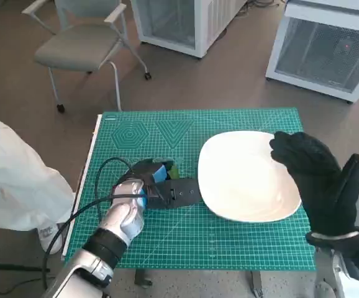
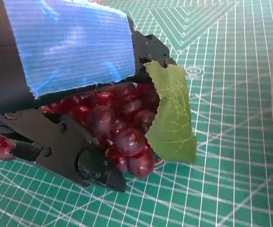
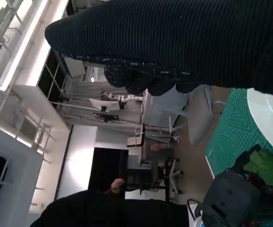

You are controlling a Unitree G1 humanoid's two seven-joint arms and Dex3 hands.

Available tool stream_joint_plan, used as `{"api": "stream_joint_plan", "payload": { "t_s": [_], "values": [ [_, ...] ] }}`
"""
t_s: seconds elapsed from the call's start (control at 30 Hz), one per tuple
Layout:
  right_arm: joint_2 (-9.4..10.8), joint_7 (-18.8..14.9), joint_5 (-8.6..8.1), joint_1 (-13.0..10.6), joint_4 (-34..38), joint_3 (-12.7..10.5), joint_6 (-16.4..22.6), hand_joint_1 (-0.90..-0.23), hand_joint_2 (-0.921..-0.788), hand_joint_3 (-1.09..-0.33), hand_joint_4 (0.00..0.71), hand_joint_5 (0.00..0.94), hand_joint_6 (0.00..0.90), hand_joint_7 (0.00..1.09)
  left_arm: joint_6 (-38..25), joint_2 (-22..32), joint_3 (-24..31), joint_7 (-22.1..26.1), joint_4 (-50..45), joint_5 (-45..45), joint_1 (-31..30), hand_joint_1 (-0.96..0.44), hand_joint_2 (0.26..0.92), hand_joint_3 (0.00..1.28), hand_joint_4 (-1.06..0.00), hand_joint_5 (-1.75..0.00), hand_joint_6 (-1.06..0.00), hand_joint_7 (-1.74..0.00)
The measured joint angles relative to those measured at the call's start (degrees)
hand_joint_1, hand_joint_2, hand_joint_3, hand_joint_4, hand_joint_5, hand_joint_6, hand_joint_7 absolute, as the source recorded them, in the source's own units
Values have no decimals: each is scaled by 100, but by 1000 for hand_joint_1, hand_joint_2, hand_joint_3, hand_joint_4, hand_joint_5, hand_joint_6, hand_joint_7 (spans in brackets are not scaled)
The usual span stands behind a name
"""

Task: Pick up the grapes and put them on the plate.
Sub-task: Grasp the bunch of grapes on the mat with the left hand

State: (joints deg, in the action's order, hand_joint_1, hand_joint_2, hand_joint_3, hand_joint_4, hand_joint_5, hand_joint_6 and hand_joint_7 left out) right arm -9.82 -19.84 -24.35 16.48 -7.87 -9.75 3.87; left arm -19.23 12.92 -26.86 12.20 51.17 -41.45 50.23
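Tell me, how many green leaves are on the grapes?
1 that shows. The leaf lies against the grapes on the side toward the plate, just past the left hand. More could be hidden under the hand.

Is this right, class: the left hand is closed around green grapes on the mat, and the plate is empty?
One error: the grapes are dark red, as the left wrist view shows; only the leaf is green. The left hand does hold them on the mat, and the plate is empty.

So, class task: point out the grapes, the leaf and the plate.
grapes (image 2: 129, 141), left wrist view, on one front berry.
leaf (image 2: 173, 113), left wrist view, on the blade's middle.
plate (image 1: 241, 180), head view, on its bare centre.
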Motion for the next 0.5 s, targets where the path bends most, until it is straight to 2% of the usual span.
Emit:
{"api": "stream_joint_plan", "payload": {
  "t_s": [0.07, 0.13, 0.17, 0.27, 0.3, 0.37, 0.5],
  "values": [
    [0, 0, 0, 0, -2, 0, 0, -361, -921, -595, 400, 815, 226, 984, 111, -14, -8, -200, 193, 9, 70, 261, 820, 331, -367, -1261, -534, -45],
    [0, 0, 0, 0, -7, 0, 0, -361, -921, -595, 400, 815, 221, 982, 235, -18, -34, -448, 382, -6, 130, 306, 749, 537, -411, -1445, -614, -141],
    [-1, 0, 0, -1, -10, 1, 0, -361, -921, -595, 400, 815, 219, 982, 295, -13, -57, -567, 460, -21, 149, 278, 752, 548, -424, -1475, -617, -310],
    [-3, 0, -1, -2, -19, 0, 0, -361, -921, -595, 398, 815, 214, 981, 481, 10, -149, -834, 610, -72, 170, 110, 840, 395, -439, -1445, -517, -975],
    [-5, -1, -1, -3, -21, -1, 0, -361, -921, -595, 398, 815, 213, 981, 538, 18, -177, -890, 631, -85, 170, 78, 858, 363, -441, -1437, -497, -1097],
    [-10, -1, -1, -5, -22, -1, 0, -361, -921, -595, 397, 815, 211, 982, 634, 35, -214, -950, 644, -97, 169, 40, 884, 323, -436, -1434, -465, -1248],
    [-18, -3, -1, -6, -22, -1, 3, -360, -921, -595, 397, 816, 205, 982, 749, 66, -222, -947, 643, -63, 164, 12, 910, 290, -421, -1441, -430, -1368]
  ]
}}
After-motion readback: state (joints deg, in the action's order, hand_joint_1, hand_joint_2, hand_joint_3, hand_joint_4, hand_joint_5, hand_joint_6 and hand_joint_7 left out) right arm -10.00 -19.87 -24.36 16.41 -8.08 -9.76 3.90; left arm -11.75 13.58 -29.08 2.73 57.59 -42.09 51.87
